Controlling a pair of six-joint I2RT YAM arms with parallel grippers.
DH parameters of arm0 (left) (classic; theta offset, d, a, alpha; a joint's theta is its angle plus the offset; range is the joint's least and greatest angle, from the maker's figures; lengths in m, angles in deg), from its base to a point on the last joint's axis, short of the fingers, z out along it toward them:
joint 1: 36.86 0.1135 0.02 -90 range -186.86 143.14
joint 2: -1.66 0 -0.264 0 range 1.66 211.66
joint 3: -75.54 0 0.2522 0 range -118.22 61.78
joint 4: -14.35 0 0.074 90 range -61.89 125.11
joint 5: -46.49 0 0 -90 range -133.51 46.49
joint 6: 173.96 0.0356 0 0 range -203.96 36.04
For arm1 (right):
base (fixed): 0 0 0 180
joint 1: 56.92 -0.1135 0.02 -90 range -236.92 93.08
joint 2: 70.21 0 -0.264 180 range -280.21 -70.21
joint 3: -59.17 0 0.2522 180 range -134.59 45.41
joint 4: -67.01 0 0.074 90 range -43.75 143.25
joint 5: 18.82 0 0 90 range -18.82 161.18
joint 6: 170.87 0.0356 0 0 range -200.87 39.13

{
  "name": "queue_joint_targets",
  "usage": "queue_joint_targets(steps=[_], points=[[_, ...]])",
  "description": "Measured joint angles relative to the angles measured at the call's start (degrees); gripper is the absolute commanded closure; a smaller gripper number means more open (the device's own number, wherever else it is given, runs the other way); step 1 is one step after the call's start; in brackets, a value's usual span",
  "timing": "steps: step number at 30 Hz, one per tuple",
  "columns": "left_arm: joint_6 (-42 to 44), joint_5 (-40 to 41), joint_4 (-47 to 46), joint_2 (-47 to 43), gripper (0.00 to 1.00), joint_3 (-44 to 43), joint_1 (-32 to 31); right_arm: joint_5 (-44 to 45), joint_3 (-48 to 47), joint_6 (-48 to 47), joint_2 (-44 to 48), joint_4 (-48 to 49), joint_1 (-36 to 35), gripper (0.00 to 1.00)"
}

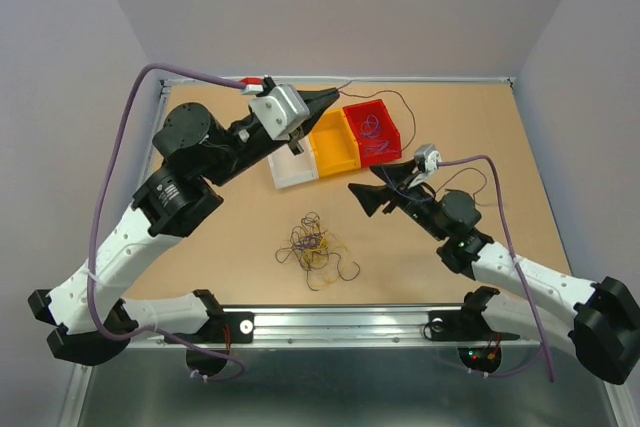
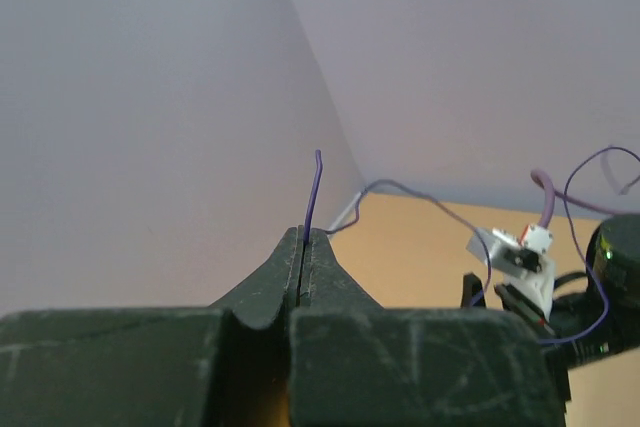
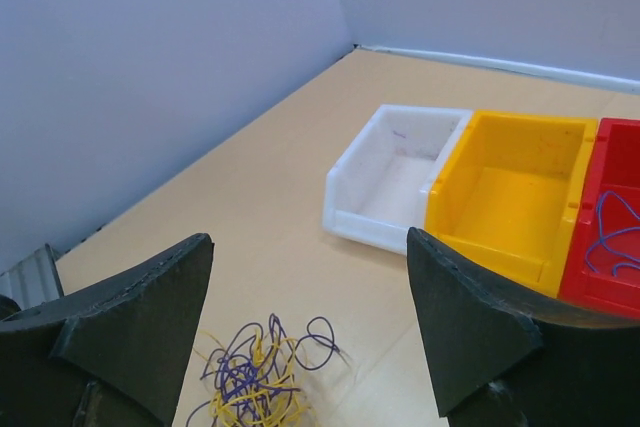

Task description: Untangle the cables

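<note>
One tangle of cables (image 1: 315,247) by the bench's (image 1: 480,127) near edge; likely light, limp, snag-prone; you should pinch a loose outer loop; left claw (image 2: 303,247) clenched on purple wire (image 2: 313,192); right claw (image 3: 310,317) released.

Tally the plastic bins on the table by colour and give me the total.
White plastic bin: 1
Yellow plastic bin: 1
Red plastic bin: 1
Total: 3
</note>
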Motion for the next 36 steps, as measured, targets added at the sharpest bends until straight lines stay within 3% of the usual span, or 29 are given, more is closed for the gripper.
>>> queue_joint_targets(steps=[8, 12, 19, 27, 32, 36], points=[[5.14, 4.46, -2.51, -0.5, 1.0, 13.57, 0.98, 1.97, -0.07, 1.42, -2.34, -0.09, 0.0, 0.16], [4.92, 6.23, -4.35, 3.3, 1.0, 16.11, 7.28, 4.44, -0.96, 2.14, -7.56, -2.34, 0.0, 0.16], [-3.52, 3.39, -8.5, 6.73, 1.0, 16.06, 26.95, 10.32, -1.9, 2.73, -9.84, -7.28, 0.0, 0.16], [-11.89, 5.62, -13.2, 9.62, 1.0, 13.6, 30.36, 11.96, -3.93, 2.71, -10.64, -10.19, 0.0, 0.17], [-20.96, 8.66, -12.81, 14.29, 1.0, 12.85, 37.18, 15.02, -4.55, 2.97, -11.13, -13.09, 0.0, 0.16], [-26.51, 11.98, -12.26, 14.78, 1.0, 13.55, 43.39, 21.16, -4.66, 4.63, -10.56, -16.2, 0.0, 0.04]])
